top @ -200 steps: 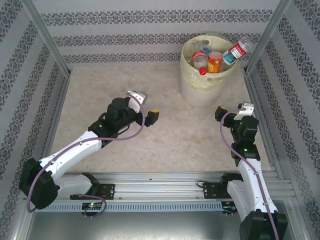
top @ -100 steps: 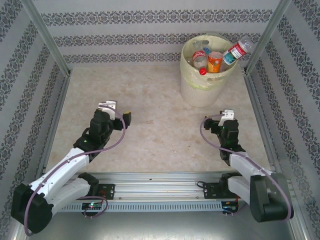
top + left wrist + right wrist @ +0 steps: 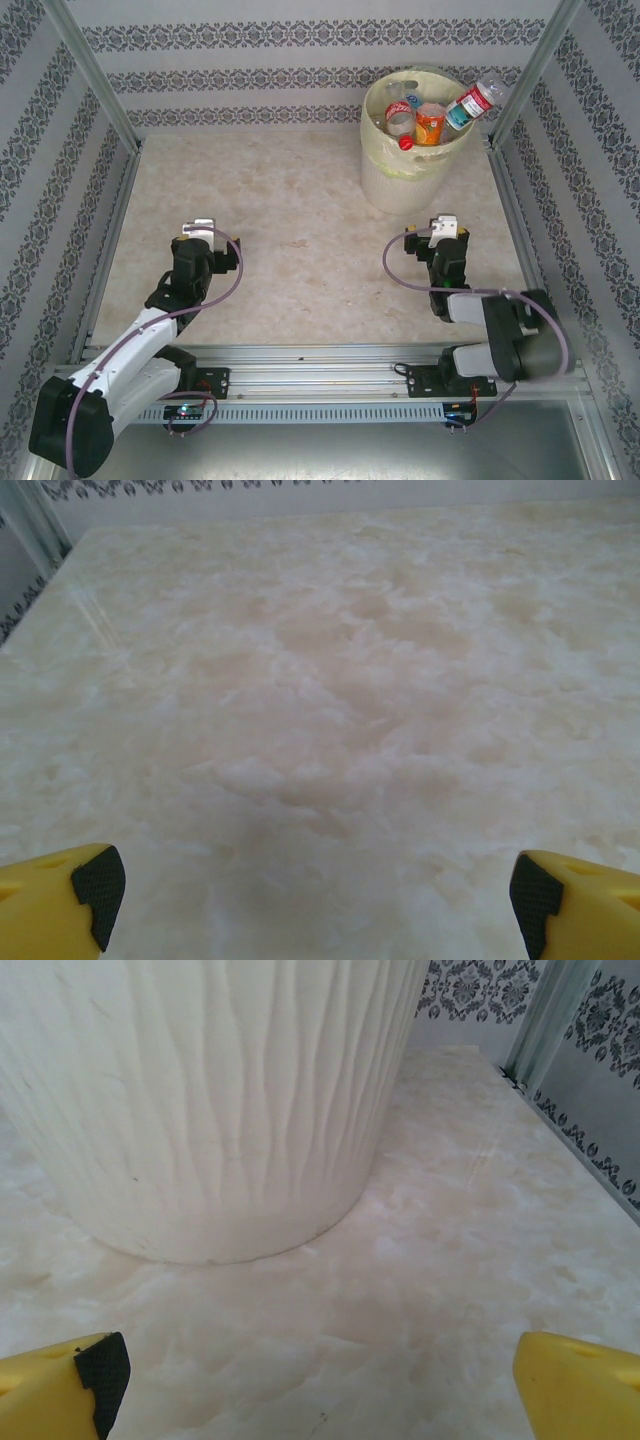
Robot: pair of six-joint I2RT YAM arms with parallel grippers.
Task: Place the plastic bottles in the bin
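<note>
The pale-yellow bin (image 3: 395,185) stands at the back right of the table. Several plastic bottles lie inside it, among them a red-labelled one (image 3: 400,113) and an orange-labelled one (image 3: 430,125). A third bottle (image 3: 476,100) leans over the right rim. My left gripper (image 3: 205,232) is low over the left half of the table, open and empty (image 3: 315,905). My right gripper (image 3: 443,232) is a short way in front of the bin, also open and empty (image 3: 320,1385). The bin's ribbed wall (image 3: 200,1100) rises just ahead of its fingers.
The marble tabletop (image 3: 300,200) is walled by patterned panels and metal posts (image 3: 95,80). An aluminium rail (image 3: 320,365) runs along the near edge under both arm bases. The right wall (image 3: 590,1110) is close beside the bin.
Both arms have drawn back toward the near edge and folded low. The left gripper moved left and back, the right one slightly left. Both stayed open.
</note>
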